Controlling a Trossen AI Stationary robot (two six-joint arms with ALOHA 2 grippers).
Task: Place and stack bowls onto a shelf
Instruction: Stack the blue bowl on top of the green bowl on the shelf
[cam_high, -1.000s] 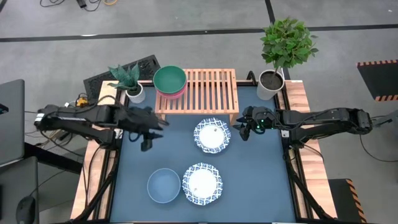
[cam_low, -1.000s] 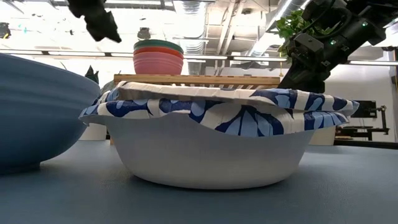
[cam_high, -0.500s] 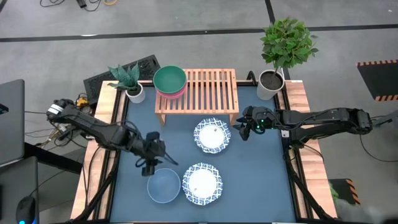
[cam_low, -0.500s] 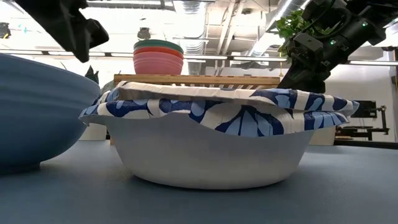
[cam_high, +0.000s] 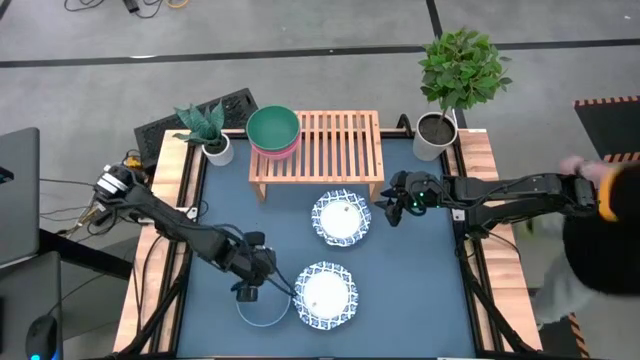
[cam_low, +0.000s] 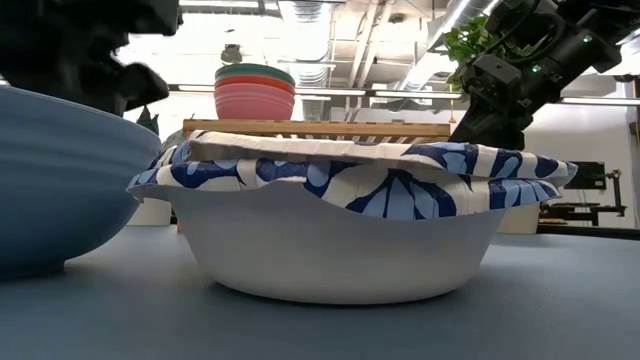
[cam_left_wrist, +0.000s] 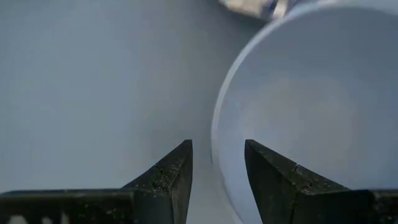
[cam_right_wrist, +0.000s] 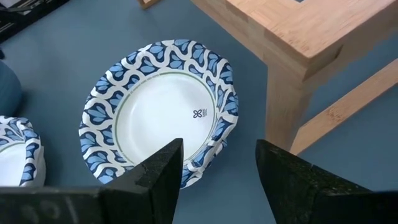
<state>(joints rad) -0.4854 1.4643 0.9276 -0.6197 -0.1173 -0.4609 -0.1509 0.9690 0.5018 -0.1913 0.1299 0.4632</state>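
Bowls on the shelf (cam_high: 330, 140) number at least three so far: at the upper left of the high view, a teal bowl (cam_high: 273, 127) sits nested in an orange-red bowl above a pink one (cam_high: 275, 150) on the left end of the slatted top, with the middle and right portions of the rack unoccupied. Three bowls remain on the table (cam_high: 420, 260). At lower left of centre, the blue bowl (cam_high: 262, 305) lies under the left gripper (cam_high: 247, 291); in the left wrist view its fingers (cam_left_wrist: 171, 180) stand partly spread, one on each side of the bowl's rim, not yet visibly pinching it. Just right of it sits a patterned bowl (cam_high: 324, 293), and above that, near the frame centre, a second patterned bowl (cam_high: 341, 219) lies just in front of the shelf. At centre right, the right gripper (cam_high: 393, 212) waits beside this second patterned bowl with its fingers (cam_right_wrist: 161, 171) spread wide and holding nothing. Judged from this layout, the task is about half complete: the blue bowl appears to be the item in hand, and both patterned bowls are left to place.
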